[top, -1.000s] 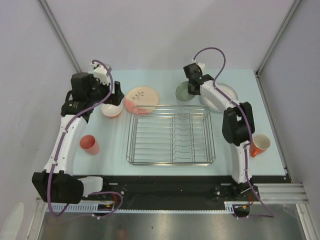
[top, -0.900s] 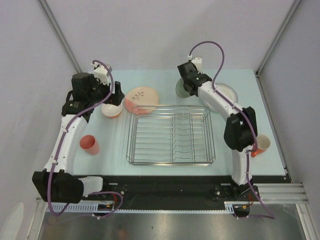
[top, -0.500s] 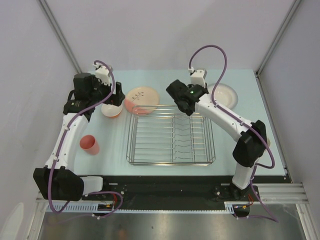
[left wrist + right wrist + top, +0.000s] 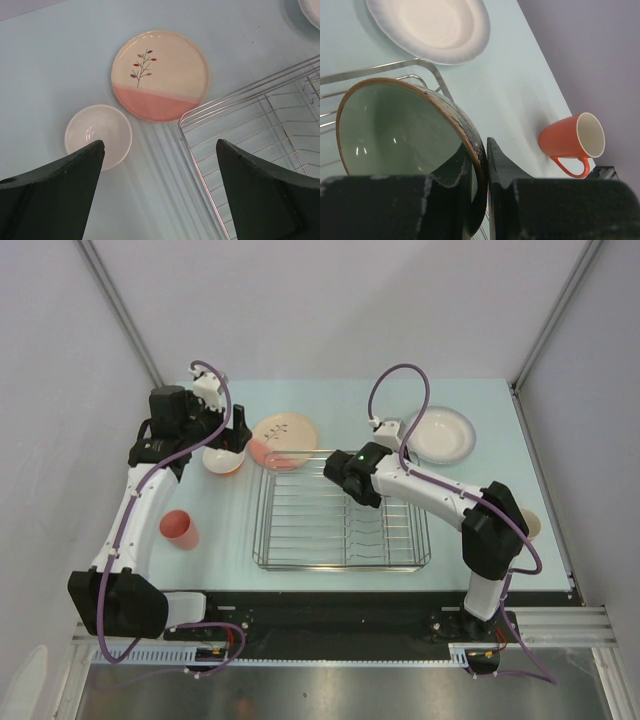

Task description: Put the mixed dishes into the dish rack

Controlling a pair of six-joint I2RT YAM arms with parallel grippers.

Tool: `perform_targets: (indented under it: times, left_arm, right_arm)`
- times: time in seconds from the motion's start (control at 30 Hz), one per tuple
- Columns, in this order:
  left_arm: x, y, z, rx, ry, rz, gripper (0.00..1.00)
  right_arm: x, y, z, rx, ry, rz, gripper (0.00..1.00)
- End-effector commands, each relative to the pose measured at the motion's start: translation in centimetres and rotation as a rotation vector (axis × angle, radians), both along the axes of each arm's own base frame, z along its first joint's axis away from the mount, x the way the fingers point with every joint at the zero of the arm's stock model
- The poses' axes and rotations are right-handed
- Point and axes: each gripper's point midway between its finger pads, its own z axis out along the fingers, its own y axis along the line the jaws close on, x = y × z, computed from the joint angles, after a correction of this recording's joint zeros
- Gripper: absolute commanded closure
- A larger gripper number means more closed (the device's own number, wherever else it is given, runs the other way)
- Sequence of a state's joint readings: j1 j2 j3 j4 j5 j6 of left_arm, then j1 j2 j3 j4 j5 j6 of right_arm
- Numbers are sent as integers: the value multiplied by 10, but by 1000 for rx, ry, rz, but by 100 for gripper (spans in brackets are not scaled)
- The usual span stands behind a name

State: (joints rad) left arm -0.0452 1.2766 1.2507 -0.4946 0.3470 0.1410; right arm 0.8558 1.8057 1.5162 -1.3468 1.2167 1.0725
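My right gripper point(image 4: 484, 150) is shut on the rim of the small green glass bowl point(image 4: 395, 130) and holds it tilted over the back part of the chrome dish rack point(image 4: 340, 540). In the top view this gripper point(image 4: 347, 482) hides the bowl. My left gripper point(image 4: 160, 147) is open and empty above the table, between the orange-outside white bowl point(image 4: 98, 135) and the rack's left corner point(image 4: 200, 117). The cream plate with pink segment point(image 4: 160, 75) lies behind the rack. The white grey-rimmed plate point(image 4: 430, 25) sits at the back right. The rack holds no dishes.
The salmon-pink tumbler point(image 4: 180, 528) stands left of the rack. The orange mug point(image 4: 570, 140) stands right of the rack, partly hidden by my right arm in the top view point(image 4: 530, 523). Walls close in both sides of the table.
My right arm has carried the green bowl from the back of the table, beside the grey-rimmed plate, forward and left over the rack. My left arm has barely moved.
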Motion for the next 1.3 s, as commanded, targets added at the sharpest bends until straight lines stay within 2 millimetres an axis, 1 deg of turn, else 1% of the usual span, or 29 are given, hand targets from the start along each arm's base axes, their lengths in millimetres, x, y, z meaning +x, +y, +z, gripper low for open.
perform_targets:
  times: [0.0,0.07,0.2,0.27,0.47,0.6,0.83,0.97,1.0,1.1,1.13,1.17,1.2,1.23,1.27]
  left_arm:
    - [3,-2,17,-10,-42,-19,0]
    - [2,-2,17,-9,-41,-20,0]
    - [0,-2,15,-5,-37,-24,0]
    - [0,-2,14,-4,-33,-26,0]
    - [2,-4,9,-12,-23,-30,0]
    - [1,-5,9,-20,-21,-35,0]
    - [2,-5,12,-20,-28,-35,0]
    - [1,-5,13,-19,-31,-36,0]
    - [1,-5,13,-18,-31,-36,0]
    - [1,-3,10,-12,-28,-31,0]
    - [2,-4,10,-12,-28,-32,0]
    - [2,-4,8,-9,-25,-32,0]
    - [2,-4,7,-9,-23,-32,0]
    - [2,-3,6,-8,-22,-29,0]
    - [3,-3,4,-8,-19,-29,0]
  right_arm:
    - [-16,-18,30,-127,-8,27,100]
    - [-16,-17,22,-169,23,37,100]
    - [-22,-24,8,-218,67,38,100]
    - [-23,-28,8,-211,61,30,100]
    - [-24,-39,20,-212,41,17,100]
    - [-22,-39,18,-250,56,28,100]
    - [-19,-28,-2,-308,98,49,100]
    - [-18,-20,-24,-346,146,56,99]
    - [-18,-18,-28,-350,151,59,97]
    - [-19,-12,-38,-355,166,63,80]
    - [-19,-9,-38,-351,162,69,76]
    - [-20,-7,-39,-347,157,72,64]
    - [-19,-6,-37,-341,150,74,60]
    - [-20,-5,-36,-336,146,76,58]
    - [-20,-2,-34,-318,137,76,51]
